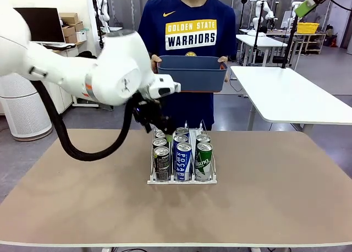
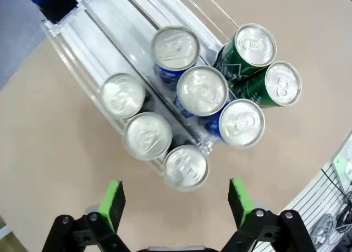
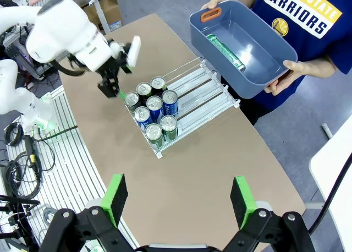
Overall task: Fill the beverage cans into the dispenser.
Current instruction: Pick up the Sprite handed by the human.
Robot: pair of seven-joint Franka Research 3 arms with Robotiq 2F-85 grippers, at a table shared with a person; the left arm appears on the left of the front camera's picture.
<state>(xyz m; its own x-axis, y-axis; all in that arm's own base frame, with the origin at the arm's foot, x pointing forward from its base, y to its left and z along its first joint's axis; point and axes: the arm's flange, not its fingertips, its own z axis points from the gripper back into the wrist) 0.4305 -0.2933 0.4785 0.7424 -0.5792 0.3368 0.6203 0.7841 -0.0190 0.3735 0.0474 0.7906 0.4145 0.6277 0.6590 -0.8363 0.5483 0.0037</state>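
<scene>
The dispenser (image 1: 181,180) stands mid-table with several beverage cans in its three lanes: black-and-green ones (image 1: 161,163) on the left, blue-and-white ones (image 1: 183,160) in the middle and green ones (image 1: 203,160) on the right. My left gripper (image 1: 163,129) hovers open and holding nothing over the rack's front left. Its wrist view looks straight down on the silver can tops (image 2: 202,91), with its fingers (image 2: 113,201) set wide apart. My right gripper (image 3: 179,200) is open high above the table, far from the dispenser (image 3: 204,98). One green can (image 3: 225,53) lies in a blue bin.
A person at the far side holds the dark blue bin (image 1: 192,73) in both hands above the table's far edge. The tan table (image 1: 275,197) spreads to both sides of the rack. A white table (image 1: 291,98) stands behind on the right.
</scene>
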